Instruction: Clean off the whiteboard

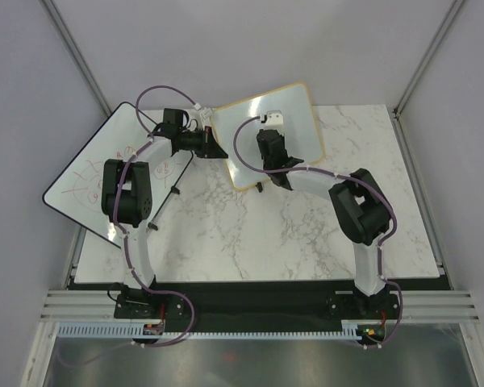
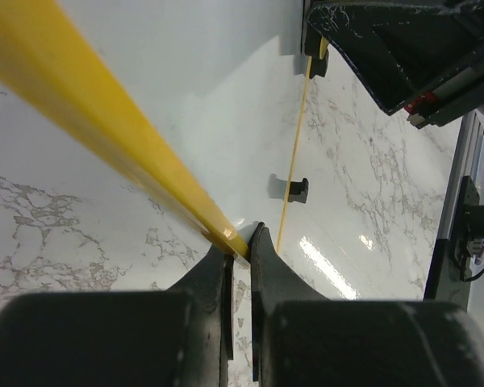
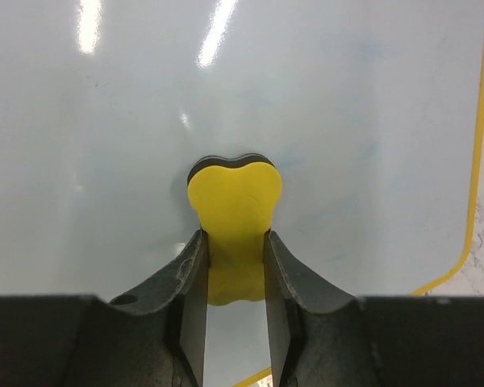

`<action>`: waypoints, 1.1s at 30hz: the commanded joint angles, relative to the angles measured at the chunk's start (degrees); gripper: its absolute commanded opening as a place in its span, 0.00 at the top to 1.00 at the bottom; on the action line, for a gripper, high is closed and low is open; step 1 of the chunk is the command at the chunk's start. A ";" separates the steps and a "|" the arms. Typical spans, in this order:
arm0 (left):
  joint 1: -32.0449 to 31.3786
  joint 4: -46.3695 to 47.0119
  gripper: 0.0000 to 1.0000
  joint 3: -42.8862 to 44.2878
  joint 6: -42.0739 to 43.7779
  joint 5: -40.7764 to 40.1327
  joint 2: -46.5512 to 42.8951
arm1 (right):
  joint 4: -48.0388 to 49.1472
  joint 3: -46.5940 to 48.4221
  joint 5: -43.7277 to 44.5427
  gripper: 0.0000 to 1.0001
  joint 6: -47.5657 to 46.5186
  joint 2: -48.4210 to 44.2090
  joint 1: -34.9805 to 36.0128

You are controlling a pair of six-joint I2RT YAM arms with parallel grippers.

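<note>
The whiteboard [image 1: 300,113], tan-framed with rounded corners, lies tilted at the back middle of the marble table. My left gripper [image 1: 215,147] is shut on its left frame edge [image 2: 105,121]; in the left wrist view the fingers [image 2: 262,258] pinch the yellow-tan frame. My right gripper [image 1: 271,131] is over the board's middle, shut on a yellow bone-shaped eraser [image 3: 234,197] with a dark underside that presses on the white surface [image 3: 347,97]. The surface around the eraser shows only faint bluish smudges. One black foot [image 2: 297,190] sits on the board's lower edge.
A larger black-edged whiteboard [image 1: 85,181] with red scribbles lies at the left, overhanging the table edge beside the left arm. The marble table [image 1: 250,242] extends in front of both arms. Grey walls and metal posts enclose the back and sides.
</note>
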 commanded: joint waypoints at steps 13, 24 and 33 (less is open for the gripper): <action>-1.48 1.36 0.98 1.63 8.70 -0.51 -1.52 | 3.04 -8.70 -14.28 1.00 9.81 2.98 10.94; -1.40 1.36 0.98 1.46 8.87 -0.24 -1.70 | -0.92 2.37 -8.81 1.00 7.53 4.20 4.17; -1.48 1.36 0.98 1.63 8.87 -0.07 -1.61 | -0.66 0.90 -4.77 1.00 8.04 5.88 4.26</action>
